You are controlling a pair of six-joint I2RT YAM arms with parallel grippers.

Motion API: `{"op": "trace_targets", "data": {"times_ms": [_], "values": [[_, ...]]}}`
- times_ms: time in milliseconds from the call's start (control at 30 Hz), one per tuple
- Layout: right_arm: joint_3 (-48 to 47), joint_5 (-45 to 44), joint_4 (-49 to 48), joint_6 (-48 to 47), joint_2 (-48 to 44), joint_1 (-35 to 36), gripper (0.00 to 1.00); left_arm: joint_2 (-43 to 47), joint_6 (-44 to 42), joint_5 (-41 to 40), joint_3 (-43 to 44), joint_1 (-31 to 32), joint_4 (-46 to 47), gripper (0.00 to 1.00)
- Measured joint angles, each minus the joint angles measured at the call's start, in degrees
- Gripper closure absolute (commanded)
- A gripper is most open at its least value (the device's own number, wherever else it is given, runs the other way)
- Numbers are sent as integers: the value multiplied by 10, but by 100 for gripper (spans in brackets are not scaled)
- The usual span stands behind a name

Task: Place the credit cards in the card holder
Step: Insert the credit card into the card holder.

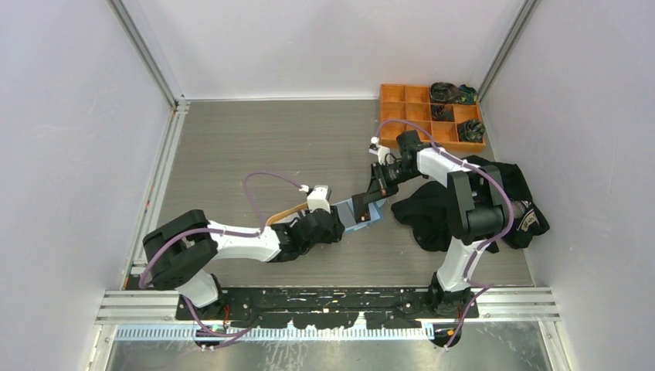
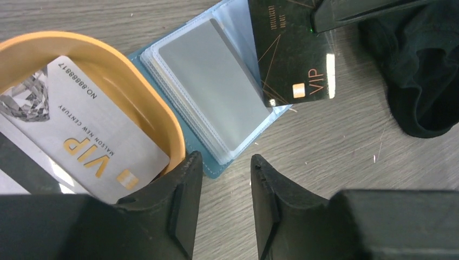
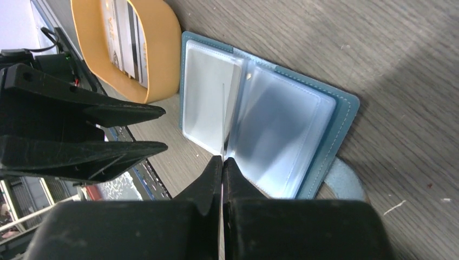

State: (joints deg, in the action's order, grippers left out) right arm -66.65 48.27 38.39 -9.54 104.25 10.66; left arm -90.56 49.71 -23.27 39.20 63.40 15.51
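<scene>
The blue card holder [image 1: 368, 220] lies open on the table, clear pockets up, with a grey card [image 2: 208, 81] in one pocket. My right gripper [image 3: 222, 160] is shut on a black VIP card [image 2: 292, 54] and holds it edge-on [image 3: 223, 119] over the holder's [image 3: 287, 124] middle fold. My left gripper [image 2: 224, 162] is open and empty, its fingertips at the near corner of the holder [image 2: 187, 138], beside the orange oval tray [image 2: 135, 97]. A silver VIP card [image 2: 86, 130] lies in that tray. The two grippers also show in the top view, right [image 1: 376, 188] and left [image 1: 334, 224].
A black cloth [image 1: 432, 212] lies right of the holder, also in the left wrist view [image 2: 422, 81]. An orange compartment box [image 1: 430, 116] with dark items stands at the back right. The holder's snap tab [image 3: 343, 181] sticks out toward the right arm.
</scene>
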Motion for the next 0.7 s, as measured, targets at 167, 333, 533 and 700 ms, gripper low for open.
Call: {"op": "trace_targets", "data": {"times_ms": [167, 333, 533, 700], "values": [[-6, 1, -15, 18, 9, 0, 99, -19, -4, -12, 26, -4, -15, 58], [-16, 0, -24, 25, 28, 0, 99, -37, 5, -25, 59, -5, -60, 58], [-16, 4, -24, 27, 36, 0, 99, -38, 10, -30, 63, -18, -88, 57], [-23, 18, -23, 26, 53, 0, 99, -38, 6, -7, 63, -44, -95, 57]]}}
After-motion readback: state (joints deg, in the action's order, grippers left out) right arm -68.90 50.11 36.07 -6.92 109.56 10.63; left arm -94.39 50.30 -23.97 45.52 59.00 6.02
